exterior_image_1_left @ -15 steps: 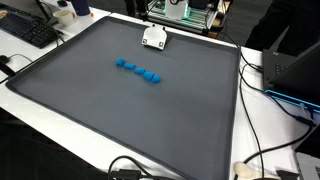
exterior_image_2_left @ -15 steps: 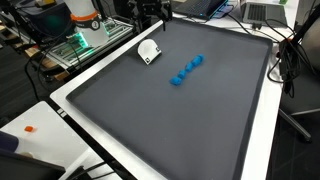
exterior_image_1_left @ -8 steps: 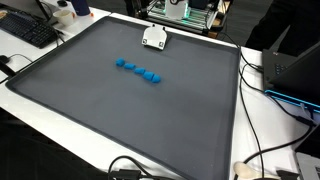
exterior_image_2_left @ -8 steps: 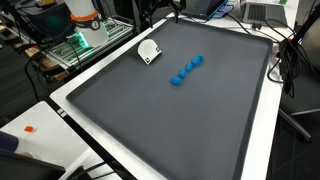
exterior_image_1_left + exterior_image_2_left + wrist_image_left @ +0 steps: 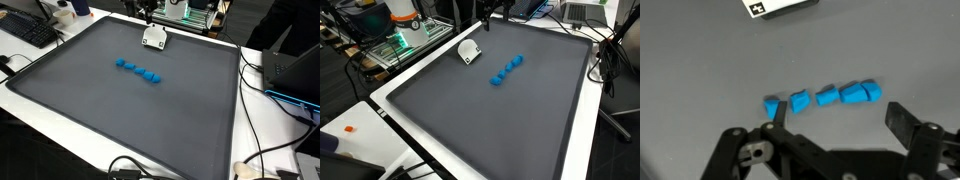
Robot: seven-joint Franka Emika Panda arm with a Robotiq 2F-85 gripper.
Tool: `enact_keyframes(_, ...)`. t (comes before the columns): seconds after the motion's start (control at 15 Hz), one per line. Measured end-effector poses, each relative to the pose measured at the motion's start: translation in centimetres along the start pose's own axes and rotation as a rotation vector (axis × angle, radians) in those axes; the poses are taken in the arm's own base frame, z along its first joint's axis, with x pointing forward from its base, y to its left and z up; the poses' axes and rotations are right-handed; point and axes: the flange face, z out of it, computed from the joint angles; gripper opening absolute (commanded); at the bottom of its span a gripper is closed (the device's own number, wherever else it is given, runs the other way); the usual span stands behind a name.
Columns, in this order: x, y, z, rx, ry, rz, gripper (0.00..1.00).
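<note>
A row of several small blue blocks [image 5: 822,97] lies on the dark grey mat [image 5: 700,60], seen in both exterior views [image 5: 139,70] [image 5: 506,70]. My gripper [image 5: 838,118] hangs high above them, open and empty, its black fingers [image 5: 902,115] spread less wide than the row. In both exterior views only its dark tip shows at the top edge [image 5: 148,8] [image 5: 488,12], over the mat's far side. A white block with a printed tag [image 5: 154,38] [image 5: 468,51] [image 5: 780,6] lies beyond the blue row.
The mat [image 5: 120,110] covers a white table [image 5: 270,130]. A keyboard [image 5: 30,32], a laptop [image 5: 295,65] and cables [image 5: 130,170] sit around its edges. Green-lit electronics [image 5: 405,40] stand past one side, and a small orange item [image 5: 350,128] lies on the table.
The gripper's tip has shifted along the top edge, rightward in an exterior view, coming further over the mat. The blocks have not moved and the jaws stay open.
</note>
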Motion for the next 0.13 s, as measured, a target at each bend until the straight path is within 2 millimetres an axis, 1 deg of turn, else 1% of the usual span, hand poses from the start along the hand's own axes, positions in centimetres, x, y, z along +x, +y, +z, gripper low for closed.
enact_keyframes(0.13,0.24,-0.16,0.09,0.001,-0.001,-0.006,1.00)
